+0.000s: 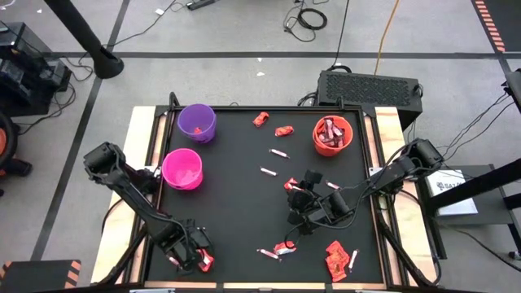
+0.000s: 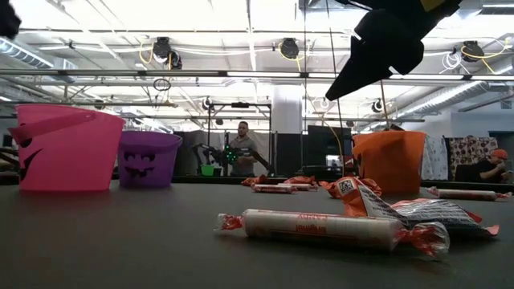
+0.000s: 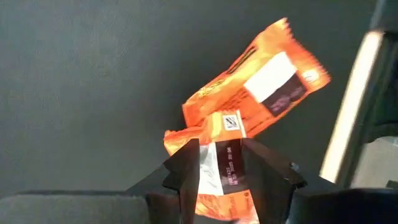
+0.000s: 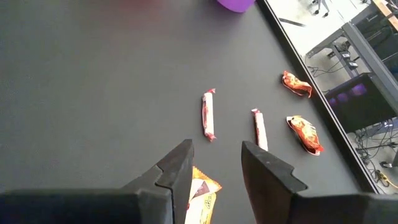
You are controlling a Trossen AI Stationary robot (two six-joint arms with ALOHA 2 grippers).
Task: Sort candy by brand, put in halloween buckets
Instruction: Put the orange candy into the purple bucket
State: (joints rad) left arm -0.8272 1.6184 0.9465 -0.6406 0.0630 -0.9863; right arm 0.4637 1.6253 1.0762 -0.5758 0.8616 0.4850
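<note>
Black tabletop (image 1: 236, 203); left jaws open over orange packet (image 3: 249, 106), right jaws spread.

Widest free lane was the black mat (image 1: 236, 203) between the magenta bucket (image 1: 181, 168) and the right gripper (image 1: 298, 203), bare from the purple bucket (image 1: 197, 122) down to the front edge. Centre-right was cluttered: thin sticks (image 1: 278, 152), two orange packets (image 1: 284, 130) near the back edge, the orange bucket (image 1: 333, 135) at back right, plus more wrappers (image 1: 336, 260) at front right. Left gripper (image 1: 195, 259), open over an orange packet (image 3: 249, 118), blocked the front-left corner.
</note>
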